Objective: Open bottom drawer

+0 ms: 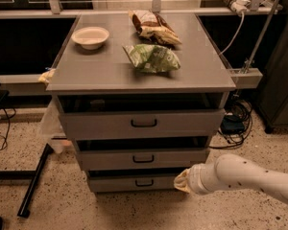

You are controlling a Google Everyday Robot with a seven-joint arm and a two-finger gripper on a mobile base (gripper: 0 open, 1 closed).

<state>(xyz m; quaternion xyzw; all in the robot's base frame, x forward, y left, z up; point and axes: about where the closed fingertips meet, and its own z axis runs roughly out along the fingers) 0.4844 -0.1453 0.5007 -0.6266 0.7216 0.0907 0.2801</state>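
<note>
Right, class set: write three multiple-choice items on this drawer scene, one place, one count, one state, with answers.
1. Where is the hand? A high above; B by the bottom drawer's right end; C far left.
2. How many snack bags lie on the cabinet top? A one; B two; C four.
3. The bottom drawer's handle is: A gripped; B bare; C missing.
Answers: B, it sits low beside that front; B, a brown one and a green one; B, the hand is off to its side.

we take this for a robot lab: speckled floor [134, 211], loose cables [235, 124], metal framing [246, 77], the gripper [182, 181] beside the bottom drawer [120, 183].
</note>
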